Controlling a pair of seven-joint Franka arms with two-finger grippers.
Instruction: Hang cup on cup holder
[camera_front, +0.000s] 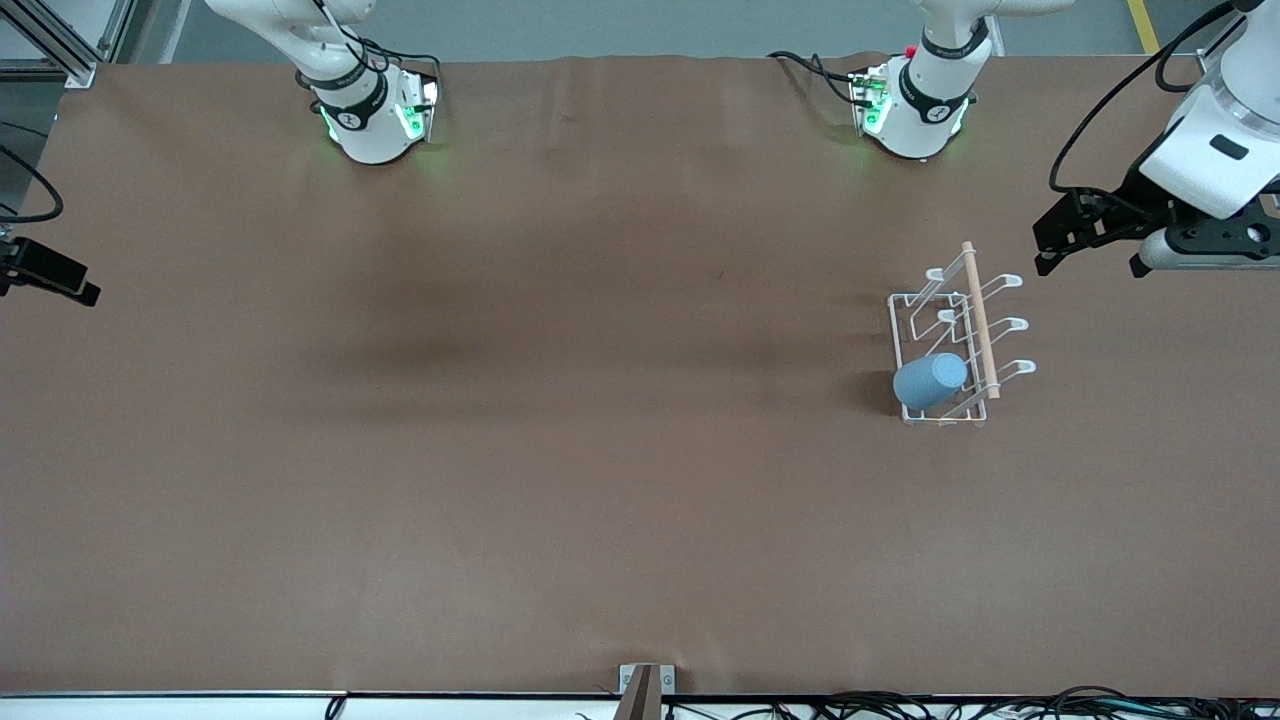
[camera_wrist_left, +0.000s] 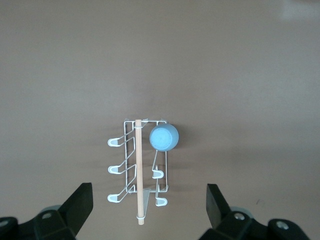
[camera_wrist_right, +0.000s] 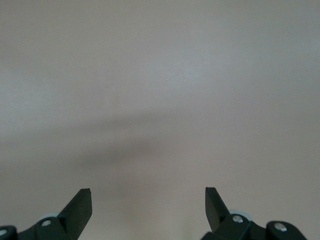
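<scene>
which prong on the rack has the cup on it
The prong nearest the front camera on the right arm's side of the cup holder carries the cup; the other five prongs are bare.

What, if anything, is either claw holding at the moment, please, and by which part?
Nothing is held. The left claw and right claw are both open and empty; the cup hangs on the cup holder.

My front camera looks down from high across the table; my left wrist view shares its cup holder (camera_front: 958, 335) (camera_wrist_left: 138, 167); my right wrist view faces bare table (camera_wrist_right: 160, 90).
</scene>
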